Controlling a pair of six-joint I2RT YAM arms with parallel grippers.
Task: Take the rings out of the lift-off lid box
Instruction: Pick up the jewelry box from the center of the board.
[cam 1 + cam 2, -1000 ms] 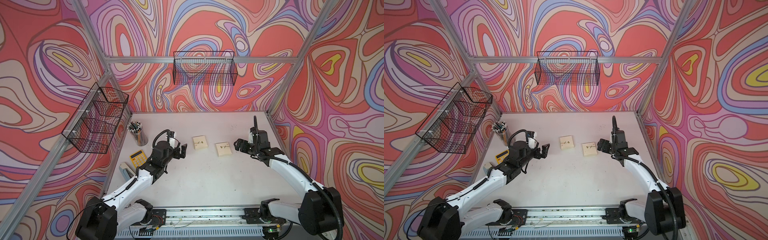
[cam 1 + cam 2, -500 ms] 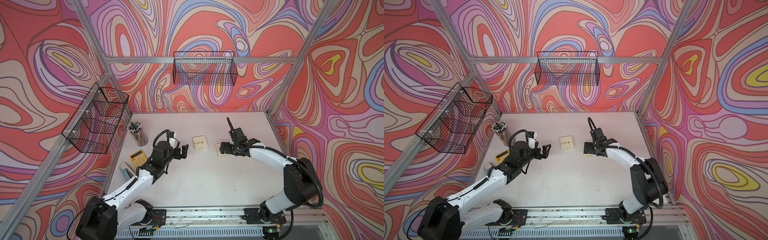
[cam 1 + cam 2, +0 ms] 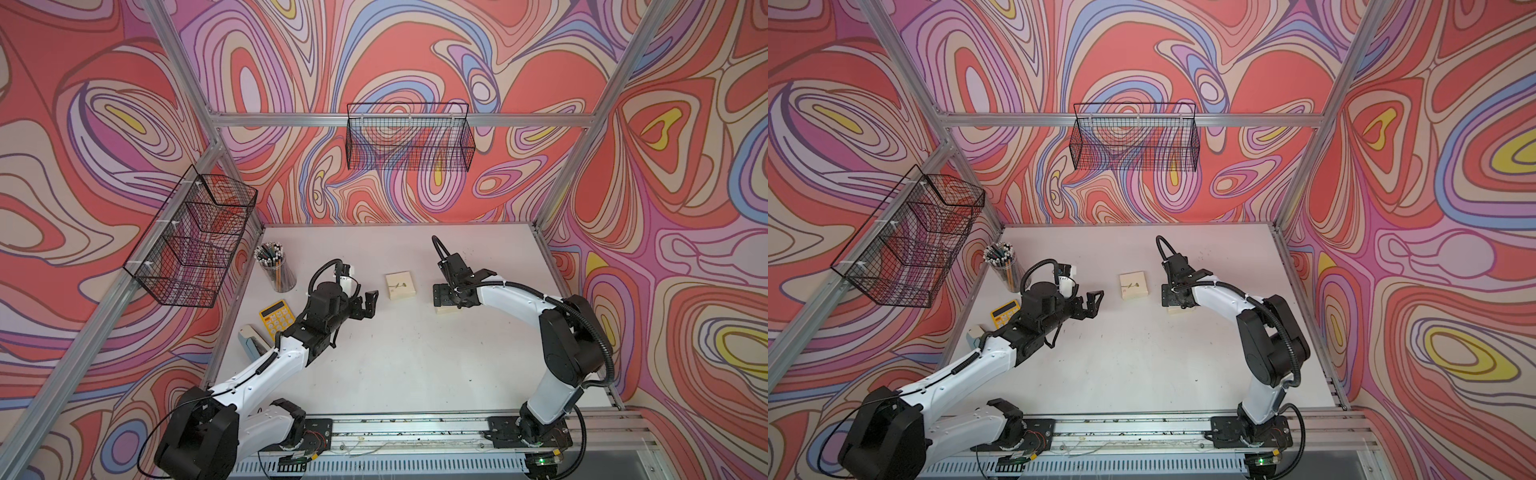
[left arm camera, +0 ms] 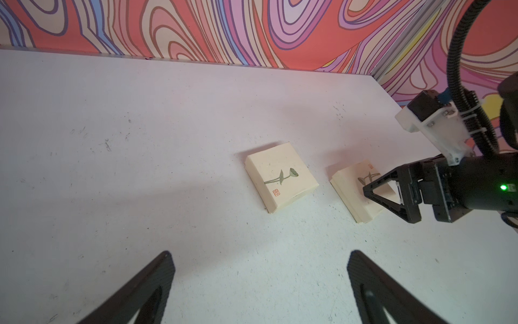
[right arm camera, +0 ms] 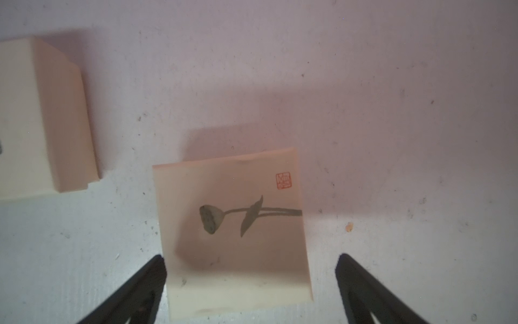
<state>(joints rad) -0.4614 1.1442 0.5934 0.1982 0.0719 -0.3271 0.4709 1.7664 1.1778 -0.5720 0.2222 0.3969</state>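
Two cream boxes with a lotus drawing lie closed on the white table. The left box (image 3: 400,285) (image 3: 1133,285) (image 4: 281,181) (image 5: 42,126) stands free. My right gripper (image 3: 446,296) (image 3: 1173,296) (image 5: 251,256) hovers open over the right box (image 3: 444,310) (image 4: 350,193) (image 5: 235,230), one finger on each side of it, not touching. My left gripper (image 3: 370,305) (image 3: 1094,303) (image 4: 260,254) is open and empty over bare table, left of the left box. The rings are hidden.
A cup of pencils (image 3: 276,266), a yellow calculator (image 3: 277,318) and a grey-blue stapler (image 3: 251,340) sit at the table's left edge. Black wire baskets hang on the back wall (image 3: 409,141) and the left wall (image 3: 195,237).
My right arm has swung left, from beside the right box to above it, covering most of it in the top views. The left arm has stayed still.
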